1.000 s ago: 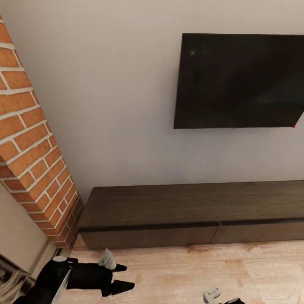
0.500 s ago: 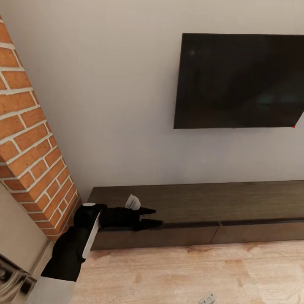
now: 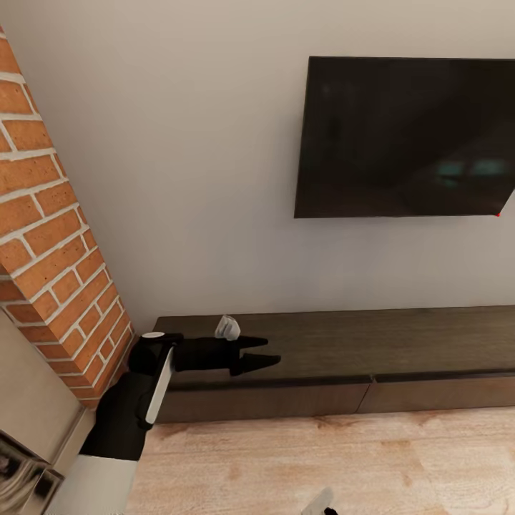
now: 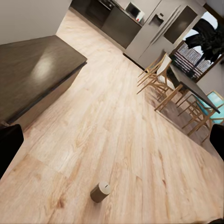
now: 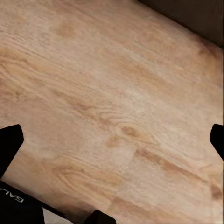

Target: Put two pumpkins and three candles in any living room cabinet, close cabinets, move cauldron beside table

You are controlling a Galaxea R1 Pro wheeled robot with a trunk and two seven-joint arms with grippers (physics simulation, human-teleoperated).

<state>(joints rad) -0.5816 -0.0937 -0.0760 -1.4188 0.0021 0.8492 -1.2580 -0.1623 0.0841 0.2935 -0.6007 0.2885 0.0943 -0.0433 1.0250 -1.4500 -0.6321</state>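
Note:
The cabinet [image 3: 372,342] is a long, low dark-brown unit against the wall, and its drawer fronts [image 3: 265,402] are flush. My left gripper [image 3: 259,352] hovers open and empty over the left part of its top. In the left wrist view, one candle [image 4: 99,192], a stubby grey-brown cylinder with a paler end, rests on the wood floor out from the cabinet [image 4: 32,74]. My right gripper [image 5: 112,140] is open with nothing in it, low over bare floor, with the cabinet's base [image 5: 196,14] at the edge of that view. The pumpkins and the cauldron are out of view.
A dark TV [image 3: 408,136] hangs on the wall above the cabinet. The red brick fireplace column [image 3: 50,250] stands at the left. The left wrist view shows a dining table with chairs [image 4: 172,84] and kitchen units [image 4: 121,25] across open wood floor.
My left arm rose from floor level in front of the cabinet to above its top, then reached slightly further right. The right arm shifted left along the picture's bottom edge.

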